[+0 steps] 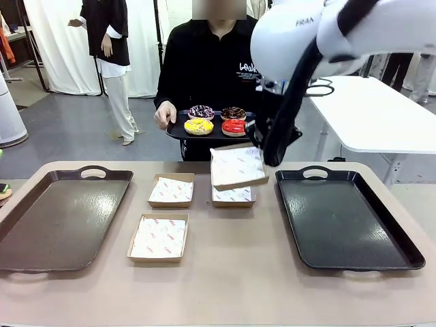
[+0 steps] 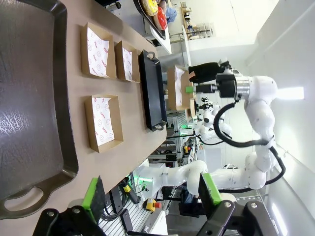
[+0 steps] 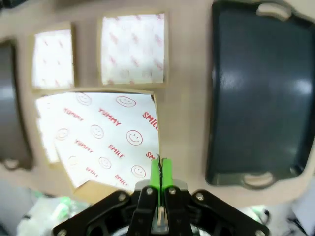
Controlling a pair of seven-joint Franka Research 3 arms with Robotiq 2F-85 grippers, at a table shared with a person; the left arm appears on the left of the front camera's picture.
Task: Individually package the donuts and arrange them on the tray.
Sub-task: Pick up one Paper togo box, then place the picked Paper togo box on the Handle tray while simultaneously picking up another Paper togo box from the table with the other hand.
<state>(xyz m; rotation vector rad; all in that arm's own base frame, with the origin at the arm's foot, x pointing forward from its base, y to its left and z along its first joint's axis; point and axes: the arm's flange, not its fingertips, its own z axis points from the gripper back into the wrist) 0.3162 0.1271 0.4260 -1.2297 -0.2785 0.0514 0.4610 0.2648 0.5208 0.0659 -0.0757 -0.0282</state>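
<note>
Four ring donuts (image 1: 216, 119) lie flat, two by two and close together, on a black serving tray (image 1: 178, 131) held level by a person beyond the tabletop's far side. The purple-brown sprinkled donut (image 1: 201, 111) and the chocolate donut (image 1: 234, 112) form the far row. The yellow-iced donut (image 1: 198, 126) and the glossy red donut (image 1: 234, 127) sit nearer.

Donuts (image 1: 198, 126): four. Paper-lined boxes (image 1: 158, 238): four (one raised). Trays (image 1: 61, 218): three (one small, bearing the donuts).
</note>
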